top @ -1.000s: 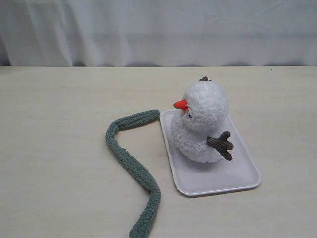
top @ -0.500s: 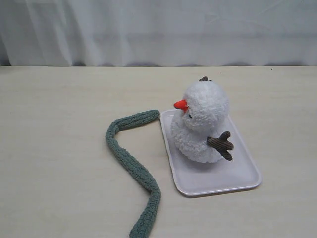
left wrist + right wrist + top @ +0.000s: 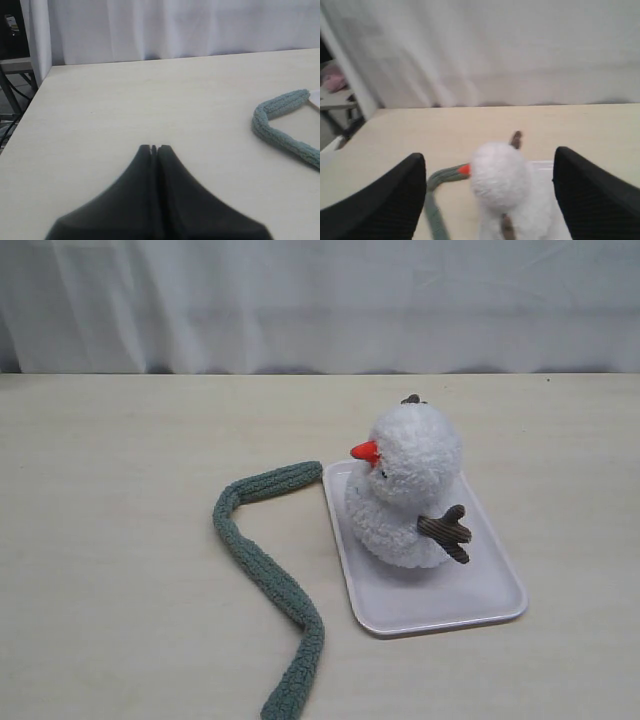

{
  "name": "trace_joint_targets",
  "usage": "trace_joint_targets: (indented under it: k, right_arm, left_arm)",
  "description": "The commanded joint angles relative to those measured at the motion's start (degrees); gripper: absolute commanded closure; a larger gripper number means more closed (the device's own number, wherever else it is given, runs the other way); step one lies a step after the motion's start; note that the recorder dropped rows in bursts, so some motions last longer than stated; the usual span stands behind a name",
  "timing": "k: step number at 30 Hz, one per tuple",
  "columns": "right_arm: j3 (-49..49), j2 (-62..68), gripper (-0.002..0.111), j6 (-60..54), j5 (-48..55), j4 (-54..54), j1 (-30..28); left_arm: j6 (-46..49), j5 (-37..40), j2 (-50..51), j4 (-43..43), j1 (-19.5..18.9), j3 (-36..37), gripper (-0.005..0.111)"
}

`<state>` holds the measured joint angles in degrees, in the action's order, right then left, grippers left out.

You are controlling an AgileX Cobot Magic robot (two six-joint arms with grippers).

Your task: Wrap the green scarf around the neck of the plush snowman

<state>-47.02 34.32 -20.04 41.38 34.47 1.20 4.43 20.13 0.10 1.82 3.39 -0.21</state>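
Observation:
The plush snowman (image 3: 408,485) sits upright on a white tray (image 3: 480,600), its orange nose pointing left and a brown twig arm toward the front. The green scarf (image 3: 262,570) lies on the table left of the tray, bent from the tray's far corner down to the front edge. Neither gripper shows in the exterior view. My left gripper (image 3: 154,148) is shut and empty over bare table, with the green scarf (image 3: 280,127) off to one side. My right gripper (image 3: 490,165) is open wide, and the plush snowman (image 3: 507,190) stands well beyond its fingers, untouched.
A white curtain (image 3: 320,300) hangs behind the table's far edge. The table's side edge and a dark stand (image 3: 10,95) show in the left wrist view.

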Motion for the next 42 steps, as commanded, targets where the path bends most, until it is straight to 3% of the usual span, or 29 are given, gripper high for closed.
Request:
trace_joint_targets:
  k: [1,7,12,19,23,26,32,42]
  right_arm:
    - [-0.8,8.6,0.041,-20.4,9.0,19.9,-0.4]
    - [-0.8,19.8,0.041,-22.9,3.4,16.6,3.4]
    - [-0.8,24.4,0.042,-18.7,-5.8,9.1,16.1]
    - [-1.5,31.4,0.043,12.5,-16.5,-24.5,34.8]
    - [-5.8,38.5,0.043,32.3,-13.3,-43.4,42.8]
    - [-10.6,44.8,0.043,38.3,-9.2,-49.1,47.2]
    - [-21.3,59.0,0.043,38.8,-2.1,-49.1,50.6]
    - [-31.9,76.2,0.043,35.9,-1.6,-49.1,50.6]
  left_arm:
    - [-0.1,-0.7,-0.1,0.0,0.2,0.2,0.107]
    - [-0.1,-0.7,-0.1,0.0,0.2,0.2,0.107]
    - [-0.1,-0.7,-0.1,0.0,0.2,0.2,0.107]
    - [-0.1,-0.7,-0.1,0.0,0.2,0.2,0.107]
    - [-0.1,-0.7,-0.1,0.0,0.2,0.2,0.107]
    - [-0.1,-0.7,-0.1,0.0,0.2,0.2,0.107]
    - [-0.1,-0.9,-0.1,0.0,0.2,0.2,0.107]
    - [-0.1,-0.7,-0.1,0.0,0.2,0.2,0.107]
